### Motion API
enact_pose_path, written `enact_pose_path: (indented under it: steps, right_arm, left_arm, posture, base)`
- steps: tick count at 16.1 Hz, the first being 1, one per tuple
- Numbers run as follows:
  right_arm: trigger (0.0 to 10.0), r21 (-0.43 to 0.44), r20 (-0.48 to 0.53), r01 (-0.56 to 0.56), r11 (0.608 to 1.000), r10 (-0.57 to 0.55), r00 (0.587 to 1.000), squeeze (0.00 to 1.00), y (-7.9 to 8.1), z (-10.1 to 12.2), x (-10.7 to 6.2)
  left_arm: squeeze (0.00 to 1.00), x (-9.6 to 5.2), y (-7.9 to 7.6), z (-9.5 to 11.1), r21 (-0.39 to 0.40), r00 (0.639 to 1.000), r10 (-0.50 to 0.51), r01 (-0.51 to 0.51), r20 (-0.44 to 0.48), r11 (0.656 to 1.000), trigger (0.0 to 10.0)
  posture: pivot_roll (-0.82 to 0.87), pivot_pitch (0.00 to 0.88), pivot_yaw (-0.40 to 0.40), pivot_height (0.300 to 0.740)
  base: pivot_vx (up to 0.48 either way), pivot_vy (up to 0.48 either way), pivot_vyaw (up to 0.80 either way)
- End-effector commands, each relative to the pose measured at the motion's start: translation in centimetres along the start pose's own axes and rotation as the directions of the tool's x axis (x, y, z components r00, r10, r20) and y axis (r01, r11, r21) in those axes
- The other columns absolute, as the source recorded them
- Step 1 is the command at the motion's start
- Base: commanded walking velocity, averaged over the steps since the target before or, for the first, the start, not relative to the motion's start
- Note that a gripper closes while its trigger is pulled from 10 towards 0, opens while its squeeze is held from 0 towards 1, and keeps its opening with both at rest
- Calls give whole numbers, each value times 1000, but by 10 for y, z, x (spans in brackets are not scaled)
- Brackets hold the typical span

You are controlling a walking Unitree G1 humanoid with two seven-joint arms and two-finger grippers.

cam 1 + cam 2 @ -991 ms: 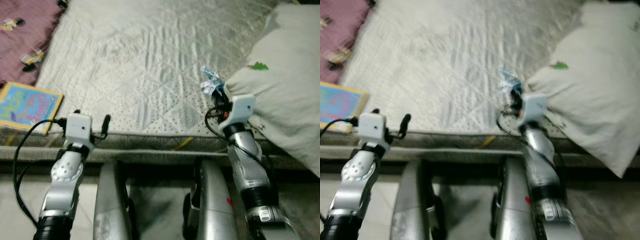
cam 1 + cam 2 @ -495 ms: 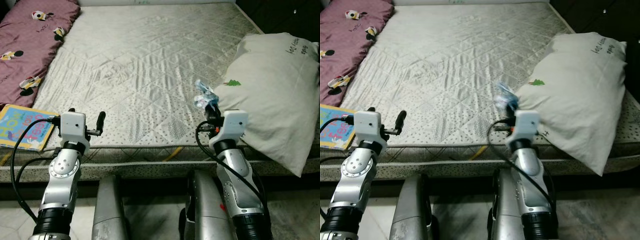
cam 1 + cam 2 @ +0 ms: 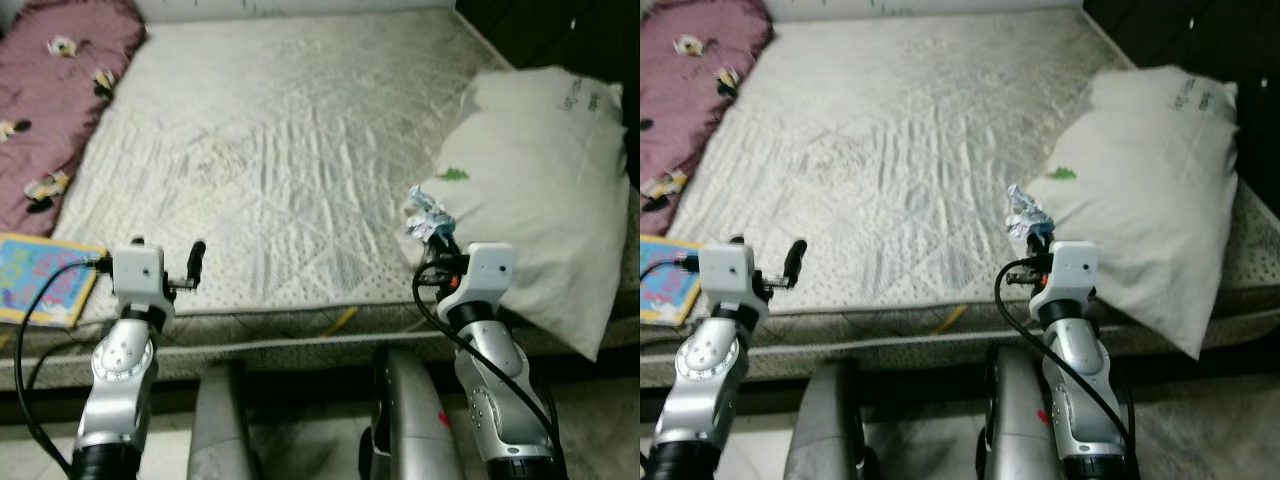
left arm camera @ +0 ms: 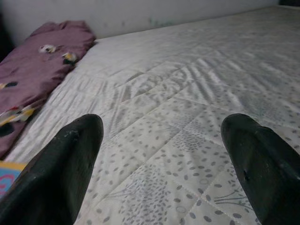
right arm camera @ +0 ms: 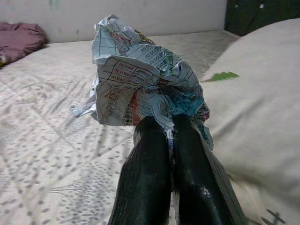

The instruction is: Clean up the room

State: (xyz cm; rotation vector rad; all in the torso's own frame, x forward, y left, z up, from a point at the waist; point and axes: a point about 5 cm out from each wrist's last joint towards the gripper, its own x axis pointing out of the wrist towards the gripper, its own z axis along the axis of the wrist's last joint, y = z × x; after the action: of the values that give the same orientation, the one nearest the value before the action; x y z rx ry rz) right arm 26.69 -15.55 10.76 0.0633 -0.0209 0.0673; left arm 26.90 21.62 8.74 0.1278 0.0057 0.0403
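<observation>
The crumpled paper (image 5: 140, 75), printed and crinkled, looks feather-light, soft and easily torn; a pinch on a thick fold should suffice. The right gripper (image 5: 161, 129) holds it so, fingers closed, above the mattress (image 3: 280, 150) front edge beside the pillow (image 3: 550, 190). The right wrist view shows the print; the eye views show the left gripper (image 3: 165, 262) spread wide, empty, near the book (image 3: 40, 280).

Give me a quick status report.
Right gripper shut on crumpled paper above mattress edge. Left gripper open, empty. Pillow close on right.
</observation>
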Motion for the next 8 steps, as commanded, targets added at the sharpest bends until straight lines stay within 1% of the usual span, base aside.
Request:
enact_pose_path:
  steps: [1, 2, 4, 5, 8]
  right_arm:
    - [10000, 8, 18, -14, 1000, 14, 1000, 0, 2, 7, 0]
    - [10000, 3, 14, -5, 1000, 5, 1000, 0, 1, 7, 4]
    - [10000, 25, -3, 25, 999, -24, 1000, 0, -3, 4, 8]
    - [10000, 24, -11, 24, 999, -23, 1000, 0, -4, 2, 9]
    - [10000, 26, -6, 33, 999, -33, 999, 0, -3, 2, 14]
  left_arm:
    - [0, -1, 3, 3, -6, 1000, 28, -28, 9, 1000, 10000]
    - [0, -3, 1, 0, -8, 1000, 26, -26, 0, 1000, 10000]
    - [0, -5, -3, -7, -19, 999, 29, -29, -21, 999, 10000]
    - [0, -5, -6, -9, -20, 999, 27, -27, -25, 999, 10000]
    - [0, -1, -10, -7, -22, 1000, 13, -13, -24, 1000, 10000]
  posture:
    - [-1, 0, 25, 600]
    - [-6, 0, 5, 614]
    - [0, 6, -5, 637]
    - [4, 4, -4, 656]
    - [12, 0, 4, 684]
  base:
    - [0, 0, 0]
    - [0, 0, 0]
    - [0, 0, 0]
    - [0, 0, 0]
    - [0, 0, 0]
